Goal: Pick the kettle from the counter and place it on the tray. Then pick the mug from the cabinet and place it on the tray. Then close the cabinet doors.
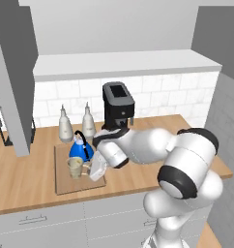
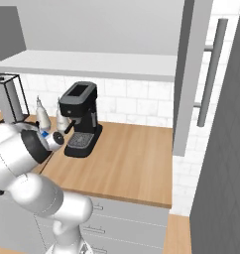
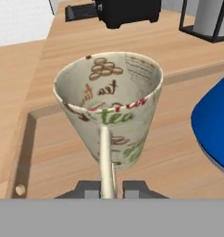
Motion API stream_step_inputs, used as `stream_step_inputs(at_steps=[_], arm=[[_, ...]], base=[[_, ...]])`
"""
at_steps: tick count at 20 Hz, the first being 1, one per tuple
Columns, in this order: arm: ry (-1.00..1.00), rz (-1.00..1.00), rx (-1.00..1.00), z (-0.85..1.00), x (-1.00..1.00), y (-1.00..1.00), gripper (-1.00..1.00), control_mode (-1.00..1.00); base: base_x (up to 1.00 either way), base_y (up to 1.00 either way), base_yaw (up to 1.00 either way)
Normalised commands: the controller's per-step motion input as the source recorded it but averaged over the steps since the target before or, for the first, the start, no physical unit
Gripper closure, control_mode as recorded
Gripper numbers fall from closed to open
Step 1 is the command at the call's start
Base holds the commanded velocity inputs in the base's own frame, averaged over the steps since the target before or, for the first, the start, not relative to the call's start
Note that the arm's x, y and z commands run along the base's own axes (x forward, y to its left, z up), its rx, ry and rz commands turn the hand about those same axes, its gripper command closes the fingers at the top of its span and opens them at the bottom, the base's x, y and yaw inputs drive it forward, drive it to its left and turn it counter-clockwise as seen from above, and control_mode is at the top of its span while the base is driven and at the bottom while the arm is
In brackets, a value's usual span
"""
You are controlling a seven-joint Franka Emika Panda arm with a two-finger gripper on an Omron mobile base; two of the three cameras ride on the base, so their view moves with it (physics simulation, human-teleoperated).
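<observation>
Nearest the hand camera, the gripper [image 3: 109, 190] has its two finger tips set close on either side of the thin handle of the mug [image 3: 111, 109]; whether they pinch the handle or have just let go cannot be told. The mug stands upright on the tray [image 1: 65, 186], empty, its inside printed with coffee beans and lettering. Just beside it on the same tray sits the kettle [image 1: 81, 149], lid on. Both placements thus appear done or nearly done. Beyond the tray, on the counter [image 1: 22, 179], stand two bottles [image 1: 65, 126] and a black coffee machine [image 1: 118, 106]. Farthest, the cabinet doors [image 2: 191, 79] hang open; closing them appears to be what remains.
</observation>
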Motion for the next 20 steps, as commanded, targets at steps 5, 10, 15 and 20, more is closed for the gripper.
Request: stream_step_inputs(at_steps=[5,10,15,20], arm=[[-0.02,0.03,0.0,0.25,-0.23,0.01,-1.0,-1.0],[0.0,0.0,0.0,0.5,-0.2,-0.01,-1.0,-1.0],[0.0,0.0,0.0,0.73,-0.43,-0.14,-1.0,-1.0],[-0.08,0.18,-0.04,0.72,-0.67,-0.19,-1.0,-1.0]], base=[[0.0,0.0,0.0],[0.0,0.0,0.0],[0.0,0.0,0.0],[0.0,0.0,0.0]])
